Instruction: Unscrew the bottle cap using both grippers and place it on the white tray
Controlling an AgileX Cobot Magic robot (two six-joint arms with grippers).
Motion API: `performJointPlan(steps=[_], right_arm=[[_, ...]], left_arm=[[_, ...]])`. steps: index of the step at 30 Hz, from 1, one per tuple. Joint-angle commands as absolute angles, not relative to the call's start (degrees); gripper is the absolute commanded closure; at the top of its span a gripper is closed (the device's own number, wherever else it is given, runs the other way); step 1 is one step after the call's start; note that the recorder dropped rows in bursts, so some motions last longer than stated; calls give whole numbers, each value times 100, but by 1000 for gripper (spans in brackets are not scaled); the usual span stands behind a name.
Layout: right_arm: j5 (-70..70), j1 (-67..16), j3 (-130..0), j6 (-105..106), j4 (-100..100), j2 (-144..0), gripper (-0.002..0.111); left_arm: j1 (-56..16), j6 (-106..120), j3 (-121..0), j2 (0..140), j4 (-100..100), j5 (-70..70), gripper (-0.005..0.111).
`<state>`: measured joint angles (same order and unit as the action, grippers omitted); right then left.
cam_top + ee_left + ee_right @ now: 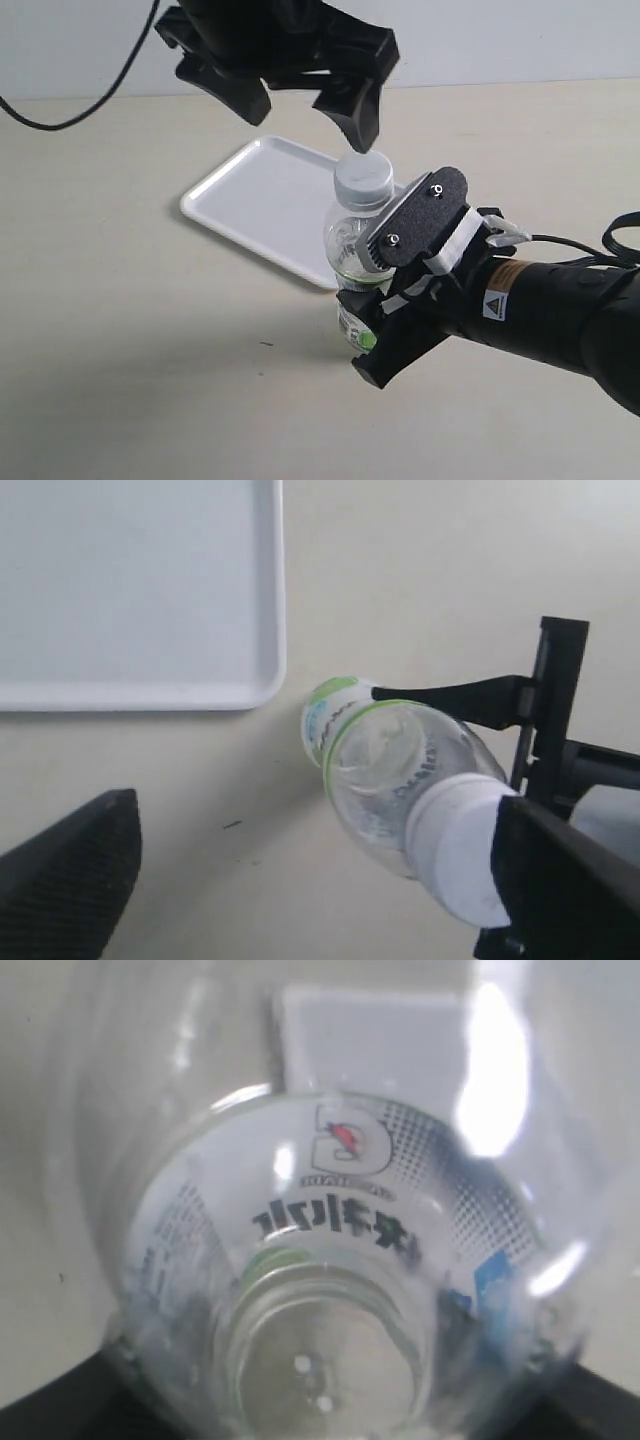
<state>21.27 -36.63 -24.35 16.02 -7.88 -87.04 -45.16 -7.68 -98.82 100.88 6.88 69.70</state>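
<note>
Matte beige tabletop. A glossy white rectangular plastic tray lies flat on it. Just beside the tray, the flat-plated right gripper clamps a clear, labelled plastic bottle. The ribbed white screw cap sits on the neck. The pointed black left gripper hangs above it, jaws spread.

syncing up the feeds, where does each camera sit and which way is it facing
Exterior: off the arms, raised, angled down; shows left gripper open over the bottle cap, right gripper clamping the bottle, white tray behind.
Left wrist: above the cap, facing down; its own fingers frame the picture.
Right wrist: against the bottle, looking through it; dark gripper bits at two corners.
Shared: exterior and left wrist both show cap, bottle, tray.
</note>
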Motion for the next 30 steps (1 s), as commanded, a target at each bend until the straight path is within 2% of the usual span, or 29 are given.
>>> performJointPlan(steps=[1,7,13,30], right_arm=[[2631,-3659,-2442,1483,-526,-8898,104],[2798,-3659,-2532,1445,-500,-9291,104],[1475,-3659,-3005,1430,-495,-9278,108],[1423,-3659,-3018,1430,-407,-9278,108]], left_arm=[[-4466,-561,-9860,9858,566,6996,16],[-4466,-446,-9860,9822,566,6996,16],[-4466,-340,-9860,9801,566,6996,16],[-4466,-374,-9860,9803,519,6996,16]])
